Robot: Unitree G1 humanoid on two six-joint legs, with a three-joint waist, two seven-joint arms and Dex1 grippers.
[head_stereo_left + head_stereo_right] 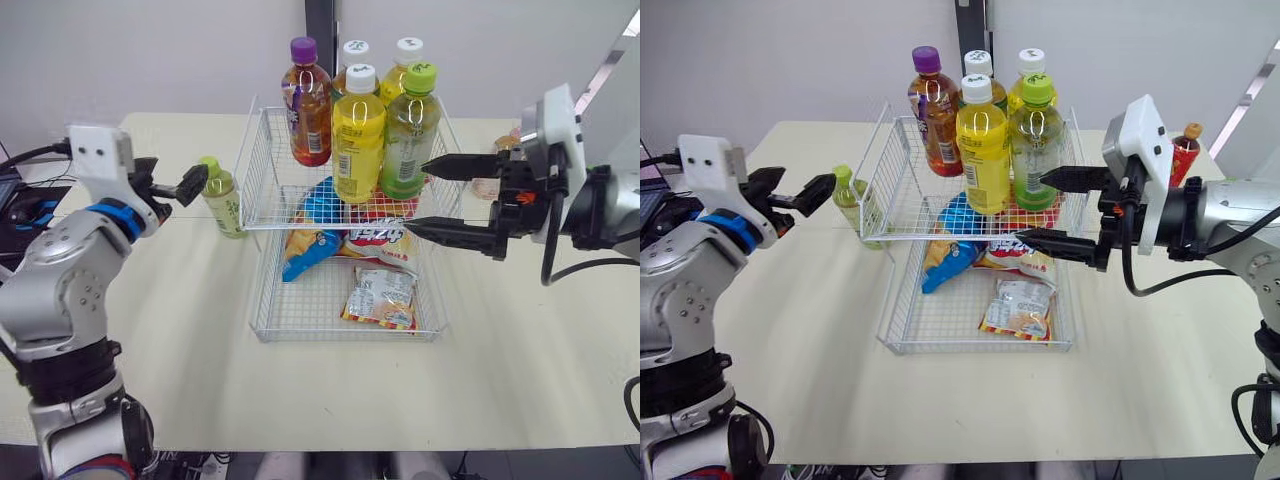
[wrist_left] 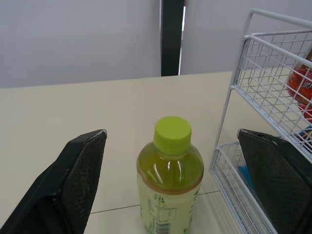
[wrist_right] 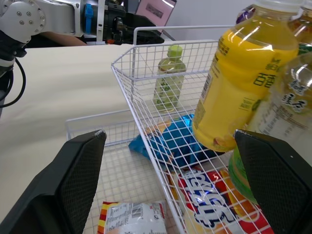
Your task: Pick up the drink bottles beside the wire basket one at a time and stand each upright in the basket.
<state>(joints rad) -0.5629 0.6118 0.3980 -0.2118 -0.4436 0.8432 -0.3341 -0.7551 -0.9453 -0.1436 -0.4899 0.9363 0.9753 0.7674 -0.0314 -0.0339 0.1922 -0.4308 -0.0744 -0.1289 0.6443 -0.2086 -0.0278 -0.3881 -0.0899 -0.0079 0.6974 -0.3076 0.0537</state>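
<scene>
Left wrist view: left gripper (image 2: 170, 135) spread wide, holding nothing, with the green tea bottle (image 2: 170, 181) upright ahead, just beside the wire basket (image 1: 262, 290) on its left. Right gripper (image 1: 417, 197) gapes empty at the basket's right side, near the yellow bottle (image 1: 358, 130) standing inside.

One two-tier wire basket (image 1: 262, 160) stands on the bench (image 1: 180, 330). There are eight drink bottles. Five stand in the upper tier: one purple-capped bottle (image 1: 308, 105), three white-capped bottles (image 1: 358, 130) and one green-capped bottle (image 1: 410, 140). One small green bottle (image 1: 222, 200) is left of the basket, one pale pink bottle is right of it, and one red bottle (image 1: 1181, 157) is at the far right. Three snack packets (image 1: 383, 298) lie in the lower tier.
</scene>
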